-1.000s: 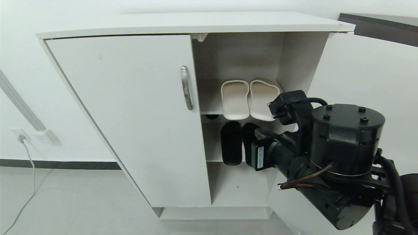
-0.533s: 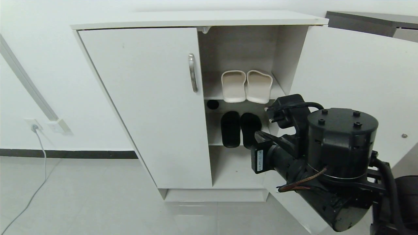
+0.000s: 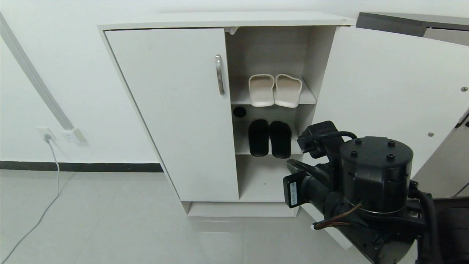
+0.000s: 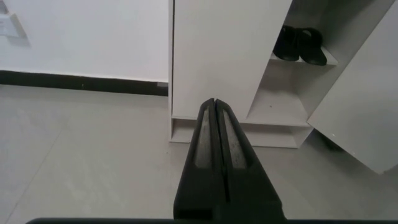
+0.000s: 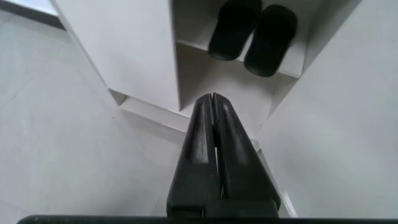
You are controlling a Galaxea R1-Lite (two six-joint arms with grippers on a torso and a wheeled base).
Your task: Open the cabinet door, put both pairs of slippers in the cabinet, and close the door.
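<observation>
We've got the cream slippers (image 3: 275, 90) on the cabinet's (image 3: 227, 18) upper shelf (image 3: 307, 99), the black slippers (image 3: 270, 138) on the shelf below, and the right door (image 3: 381, 88) swung open. Our left claw (image 4: 214, 104) and right claw (image 5: 213, 98) are both pinched tight on nothing, out front over the floor (image 4: 81, 155).

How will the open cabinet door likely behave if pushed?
The open door is a flat panel hung by one edge, so it probably swings rather than flexes. Its smooth white face may let the shut right hand slip.

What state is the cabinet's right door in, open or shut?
Open: the right door stands angled outward, exposing white slippers and black slippers inside.
</observation>
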